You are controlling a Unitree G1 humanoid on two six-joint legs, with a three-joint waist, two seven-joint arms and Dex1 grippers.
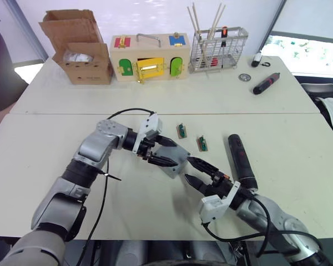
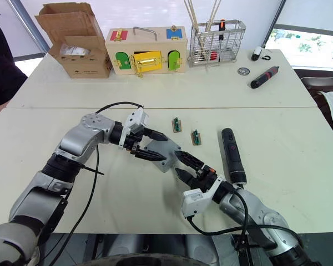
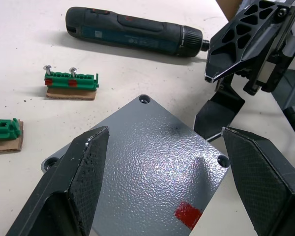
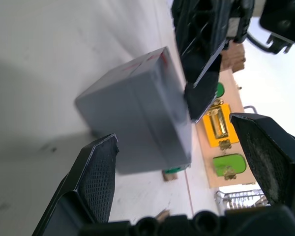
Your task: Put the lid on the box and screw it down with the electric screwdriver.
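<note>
The grey box [image 1: 176,164] stands at the table's middle. Its upward face is a flat grey plate with corner holes and a red mark, seemingly the lid [image 3: 152,162] lying on it; no seam shows. My left gripper [image 1: 173,153] is open just over this top face, one finger [image 3: 83,177] toward each side. My right gripper [image 1: 188,168] is open at the box's right corner with nothing between its fingers. The electric screwdriver [image 1: 241,160], long and black, lies flat on the table just right of the right gripper.
Two small green terminal pieces [image 1: 181,130] [image 1: 202,143] lie just behind the box. Along the far edge stand a cardboard carton [image 1: 80,47], a wooden latch box [image 1: 150,55] and a wire rack [image 1: 219,50]. A small black-and-red screwdriver [image 1: 266,83] lies far right.
</note>
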